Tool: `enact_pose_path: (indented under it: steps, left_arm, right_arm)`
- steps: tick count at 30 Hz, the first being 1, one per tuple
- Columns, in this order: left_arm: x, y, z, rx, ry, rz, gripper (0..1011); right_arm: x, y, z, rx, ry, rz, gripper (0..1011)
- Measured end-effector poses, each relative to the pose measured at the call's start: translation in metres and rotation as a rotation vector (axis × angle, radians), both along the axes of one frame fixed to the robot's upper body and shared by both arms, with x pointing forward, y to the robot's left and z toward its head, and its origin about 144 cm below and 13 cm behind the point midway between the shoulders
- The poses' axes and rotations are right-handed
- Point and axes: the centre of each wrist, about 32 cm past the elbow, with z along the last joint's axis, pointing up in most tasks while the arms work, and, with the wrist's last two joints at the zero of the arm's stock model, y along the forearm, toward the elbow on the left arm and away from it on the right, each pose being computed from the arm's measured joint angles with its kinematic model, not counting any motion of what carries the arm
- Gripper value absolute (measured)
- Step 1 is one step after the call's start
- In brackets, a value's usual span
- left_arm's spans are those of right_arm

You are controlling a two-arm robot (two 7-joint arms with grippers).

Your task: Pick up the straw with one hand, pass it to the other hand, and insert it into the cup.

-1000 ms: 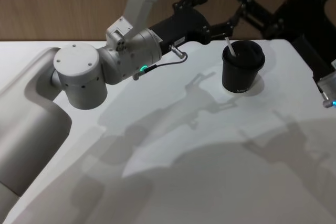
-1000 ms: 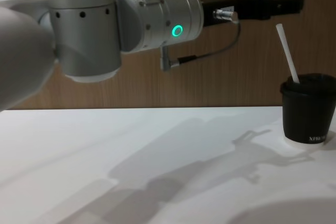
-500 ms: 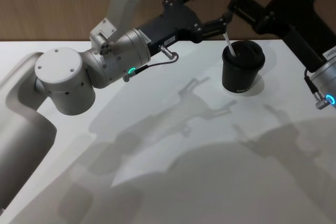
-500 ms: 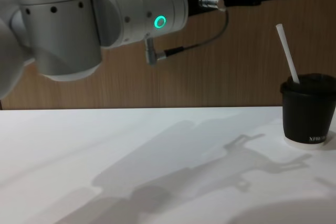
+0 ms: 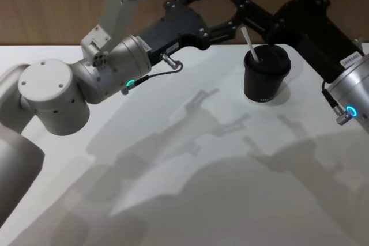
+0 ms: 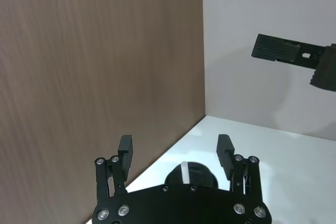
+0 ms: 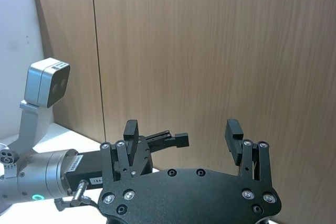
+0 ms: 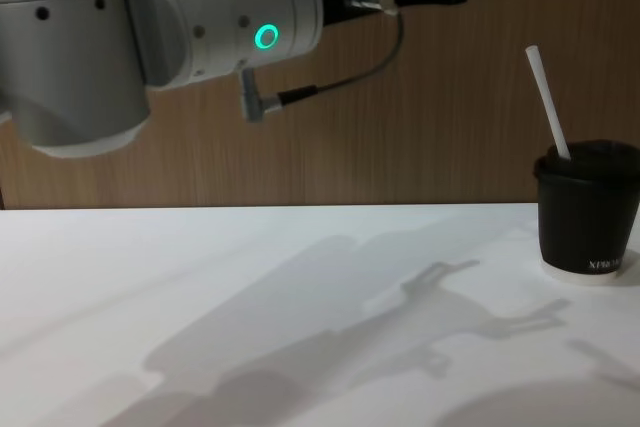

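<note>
L gripper (image 5: 214,10) further back; straw (image 5: 249,44) upright-ish in cup (image 5: 266,73).

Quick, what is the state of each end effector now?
Left end effector: open, holding nothing.
Right end effector: open, holding nothing.

In the left wrist view we see the left gripper (image 6: 177,150) with its two black fingers (image 6: 125,149) spread wide apart and nothing between them. Past the gripper body we make out the black lid of the cup (image 6: 194,173) on the white table (image 6: 283,156), with the white end of the straw (image 6: 185,170) rising from the lid, set between the two fingers but farther off. A wood-grain wall (image 6: 100,66) meets a pale wall at a corner, and against the pale wall we see a finger of the right gripper (image 6: 281,52), reaching in from the picture's edge, well apart from the left one.
</note>
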Motion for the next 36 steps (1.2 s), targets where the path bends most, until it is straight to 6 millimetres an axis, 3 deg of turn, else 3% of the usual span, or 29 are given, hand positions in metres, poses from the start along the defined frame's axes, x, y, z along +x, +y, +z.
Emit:
enact_pose_path:
  steps: [36]
  left_arm:
    - [-0.019,0.018,0.004,0.025,0.011,0.092,1003]
  right_arm:
    - [0.003,0.007,-0.003,-0.009,0.010,-0.070,1001]
